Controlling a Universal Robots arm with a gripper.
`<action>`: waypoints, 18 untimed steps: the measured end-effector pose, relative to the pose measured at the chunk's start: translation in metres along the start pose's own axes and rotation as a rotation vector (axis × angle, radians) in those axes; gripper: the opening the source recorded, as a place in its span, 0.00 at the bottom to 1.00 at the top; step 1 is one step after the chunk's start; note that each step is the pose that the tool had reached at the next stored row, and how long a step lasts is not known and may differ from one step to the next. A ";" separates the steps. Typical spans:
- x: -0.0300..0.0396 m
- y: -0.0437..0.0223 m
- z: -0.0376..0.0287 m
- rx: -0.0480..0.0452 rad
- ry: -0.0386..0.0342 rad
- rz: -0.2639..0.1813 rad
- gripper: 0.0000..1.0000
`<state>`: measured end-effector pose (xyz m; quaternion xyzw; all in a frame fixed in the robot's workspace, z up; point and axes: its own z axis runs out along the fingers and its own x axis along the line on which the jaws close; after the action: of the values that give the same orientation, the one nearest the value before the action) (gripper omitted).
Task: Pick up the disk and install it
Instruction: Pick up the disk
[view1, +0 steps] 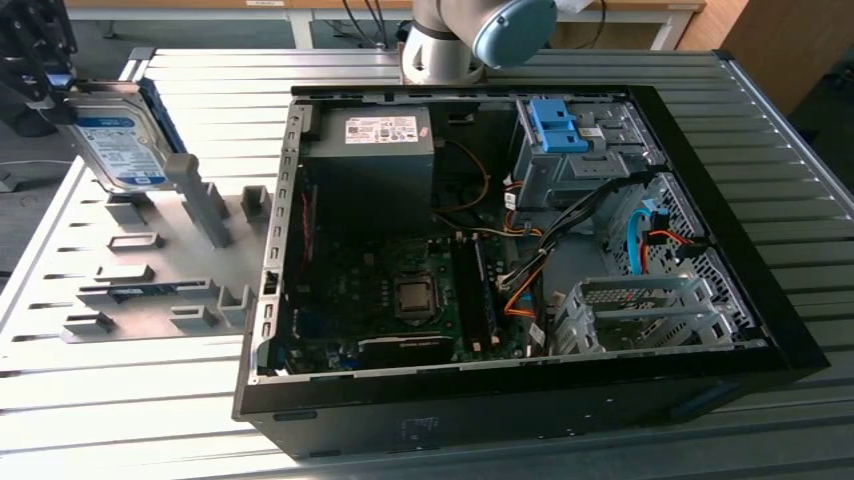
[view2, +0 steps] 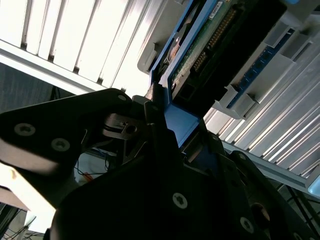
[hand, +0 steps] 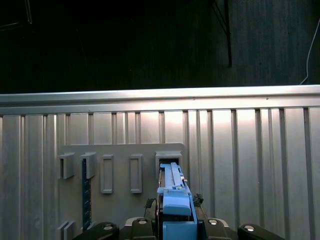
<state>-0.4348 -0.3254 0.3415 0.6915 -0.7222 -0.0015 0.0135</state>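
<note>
The disk (view1: 120, 140), a silver hard drive with a white-and-blue label in a blue frame, stands on edge and tilted at the exterior view's left, over the grey fixture plate (view1: 54, 300). My gripper (view1: 56, 98) is shut on its upper end. In the second wrist view the dark fingers (view2: 155, 125) clamp the blue frame, and the disk (view2: 210, 45) shows its green circuit side. In the first wrist view the disk (hand: 174, 192) appears edge-on, with its far end at a slot (hand: 169, 159) of the fixture. I cannot tell whether it touches the slot.
An open black computer case (view1: 747, 330) lies right of the fixture, with a grey power-supply box (view1: 380, 140), a motherboard (view1: 400, 300) and a drive cage (view1: 607, 140) holding a bare blue bracket (view1: 554, 125). The arm's base (view1: 447, 45) stands behind. Grey holders (view1: 200, 200) rise from the fixture.
</note>
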 end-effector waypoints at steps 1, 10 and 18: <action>0.0000 0.0000 -0.0004 -0.0001 0.0000 0.000 0.37; 0.0001 0.0001 -0.0045 0.0001 0.0000 0.000 0.37; 0.0001 0.0002 -0.0081 0.0002 -0.0001 0.000 0.37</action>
<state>-0.4348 -0.3253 0.3496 0.6915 -0.7222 -0.0015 0.0134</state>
